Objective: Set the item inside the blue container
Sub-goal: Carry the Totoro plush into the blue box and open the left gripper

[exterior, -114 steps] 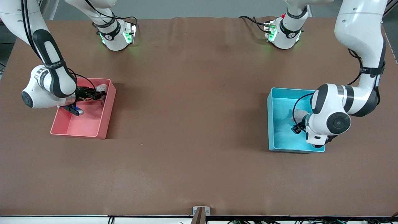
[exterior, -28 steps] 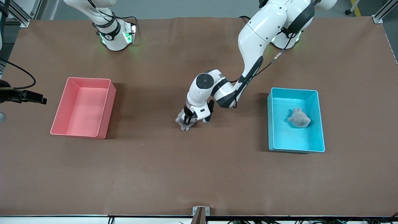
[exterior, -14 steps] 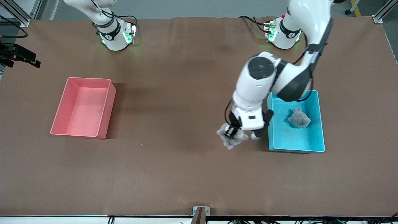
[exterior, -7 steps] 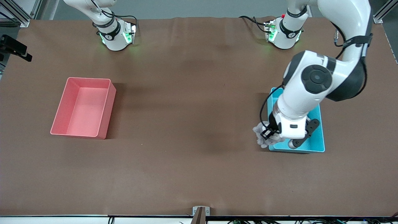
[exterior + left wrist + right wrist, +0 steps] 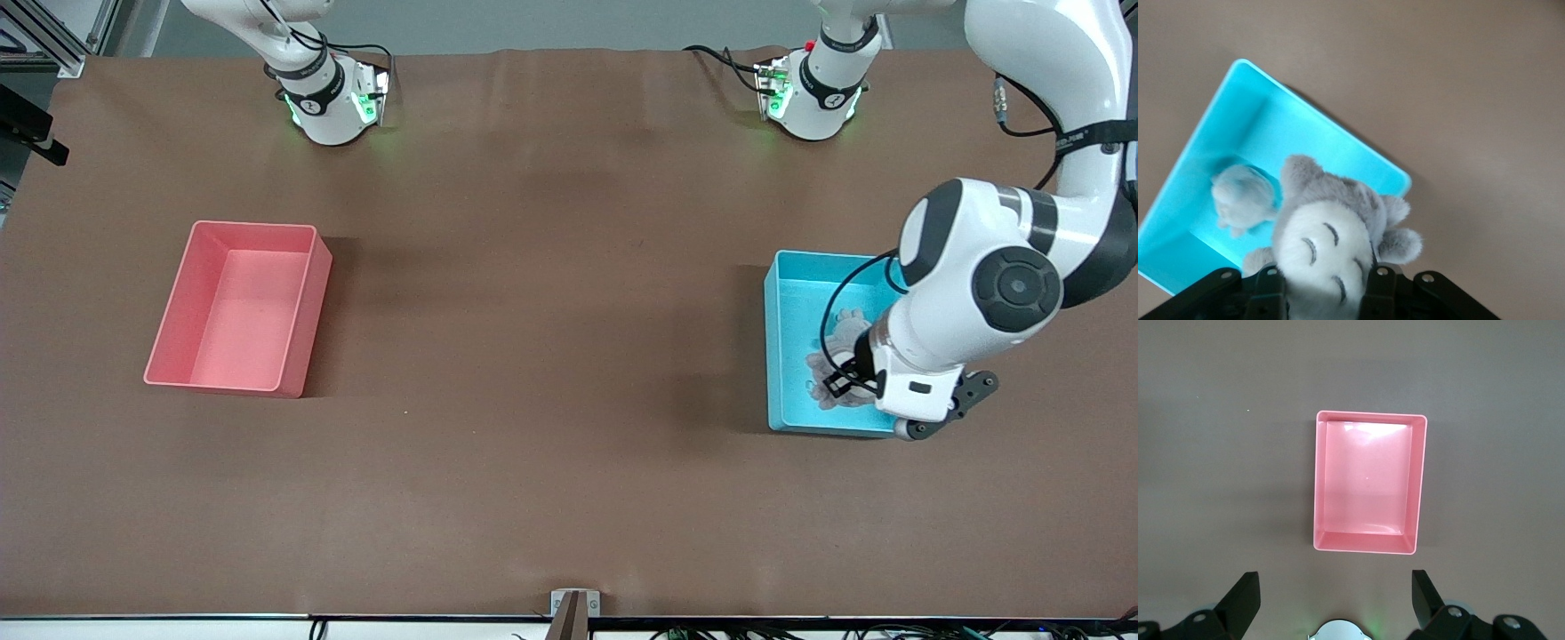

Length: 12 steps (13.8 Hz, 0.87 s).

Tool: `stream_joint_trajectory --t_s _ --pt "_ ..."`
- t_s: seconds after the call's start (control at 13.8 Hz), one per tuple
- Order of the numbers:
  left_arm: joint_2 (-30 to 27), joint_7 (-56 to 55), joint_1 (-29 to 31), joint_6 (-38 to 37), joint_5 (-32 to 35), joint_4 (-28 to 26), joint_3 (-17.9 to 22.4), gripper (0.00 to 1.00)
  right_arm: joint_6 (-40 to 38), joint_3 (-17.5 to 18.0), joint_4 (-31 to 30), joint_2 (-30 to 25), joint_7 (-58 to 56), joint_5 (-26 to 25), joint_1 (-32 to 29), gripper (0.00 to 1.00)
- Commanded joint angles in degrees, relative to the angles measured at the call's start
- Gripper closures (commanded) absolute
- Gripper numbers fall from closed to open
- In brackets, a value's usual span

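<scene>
Place: we are looking at a robotics lab.
Evidence: two white arms are standing bolted to a brown-covered table point(image 5: 533, 267); aluminium framing point(image 5: 1089, 36) is showing at upper left of the frame; cables point(image 5: 729, 62) are trailing near the bases.

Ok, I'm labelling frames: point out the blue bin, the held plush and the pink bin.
blue bin point(image 5: 786, 356), front view, inside floor.
held plush point(image 5: 1325, 243), left wrist view, white face.
pink bin point(image 5: 1367, 477), right wrist view, inside floor.
</scene>
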Motion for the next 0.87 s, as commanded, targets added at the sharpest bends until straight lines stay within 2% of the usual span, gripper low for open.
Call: stream_joint_trajectory --t_s 0.0,0.29,0.51,0.58,0.65,0.8 --pt "-1.27 3.71 2.56 -0.24 -0.54 -3.14 -0.28 1.00 -1.24 0.32 -0.28 -0.68 -0.58 -0.44 0.02 0.00" --pt "4.25 8.90 7.66 1.43 -0.28 -3.85 -0.28 0.99 -3.52 0.15 -0.80 -0.59 -1.11 0.17 -0.42 0.00" --pt "8.91 8.82 8.55 3.97 -0.19 -3.68 0.07 0.98 -3.17 0.14 -0.81 0.02 -1.29 0.08 -0.51 0.00" --pt "9.45 8.82 8.64 4.33 -0.19 -3.41 0.07 0.91 -3.09 0.14 -0.81 0.11 -1.29 0.08 -0.42 0.00" --pt "9.54 7.77 8.29 4.33 -0.80 -3.24 -0.02 0.64 -2.65 0.14 -0.81 0.11 -1.46 0.08 -0.42 0.00" --pt "9.11 4.70 6.37 4.33 -1.24 -3.23 -0.46 0.00 -1.25 0.06 -0.89 0.46 -1.55 0.00 -0.59 0.00"
